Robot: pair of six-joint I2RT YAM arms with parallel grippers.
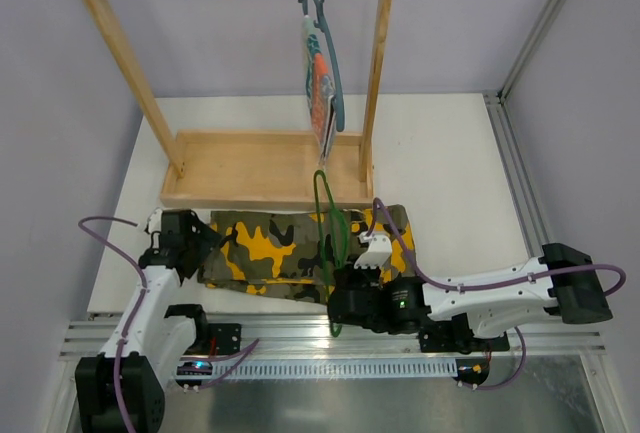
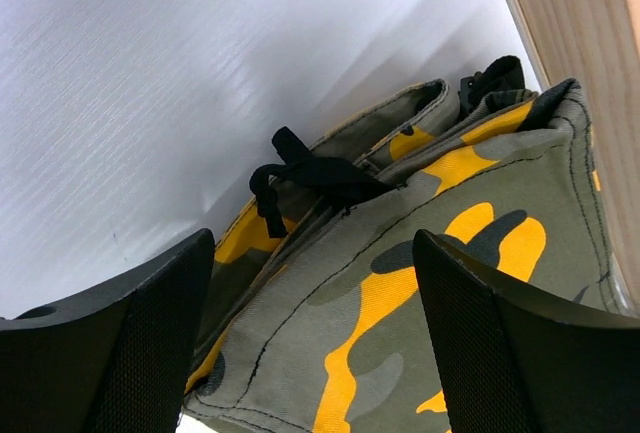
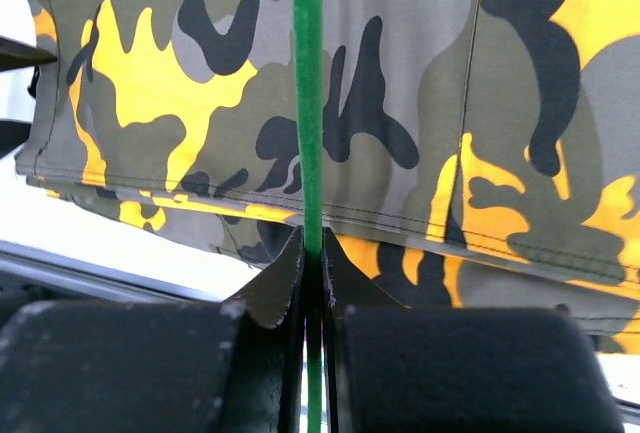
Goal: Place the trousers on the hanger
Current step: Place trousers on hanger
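- The trousers (image 1: 270,248) are laid folded flat on the table (image 1: 440,153), just in front of the wooden rack (image 1: 260,168), between the two arms.
- The left gripper (image 2: 312,293) is held with its fingers spread wide at the leg-hem end, where black ties are seen; nothing is gripped.
- The right gripper (image 3: 312,253) is pressed tight on the thin green hanger (image 3: 307,103), which is held over the cloth.
- The fabric is judged soft, limp and light, so sagging and unfolding are to be expected once it is lifted.
- A hold is best taken on the stitched leg-hem edge, through all layers.
- The hanger is judged thin and liable to twist between the pads.
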